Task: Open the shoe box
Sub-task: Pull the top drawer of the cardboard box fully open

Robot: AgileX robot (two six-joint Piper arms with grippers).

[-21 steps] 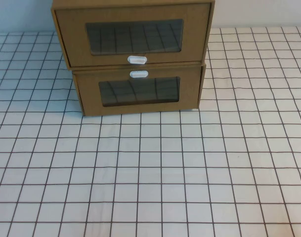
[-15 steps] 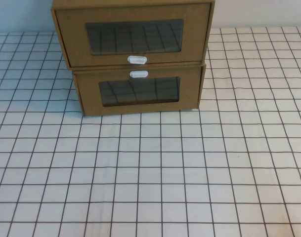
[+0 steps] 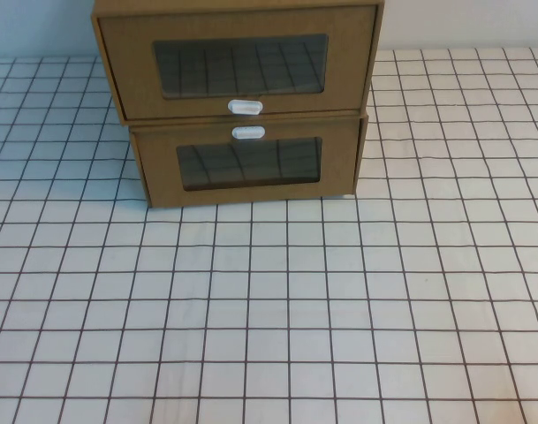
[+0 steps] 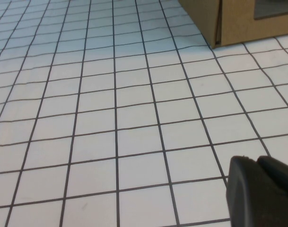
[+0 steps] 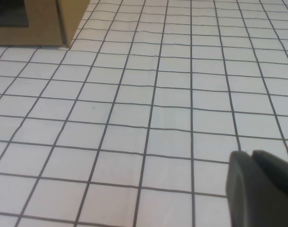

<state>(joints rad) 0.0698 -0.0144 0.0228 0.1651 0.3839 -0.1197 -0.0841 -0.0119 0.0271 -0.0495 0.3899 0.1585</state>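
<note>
Worktop: a white cover ruled with a dark grid is spread over the whole surface.
Upper shoe box: brown cardboard, stacked on the lower one at the far side of the worktop, left of centre; its front is shut, and it overhangs the lower box slightly towards the left.
Lower shoe box: brown cardboard, set directly on the worktop; its front is shut flush.
Windows: a dark see-through pane is set in the upper front and another in the lower front.
Handles: a small white tab is fixed at the bottom edge of the upper front, and a second at the top edge of the lower front, just beneath it.
Left pincer: held low over bare worktop, well apart from the box corner; its dark tips are seen pressed together, with nothing gripped.
Right pincer: held low over bare worktop, well apart from the box corner; it is fully closed on nothing.
</note>
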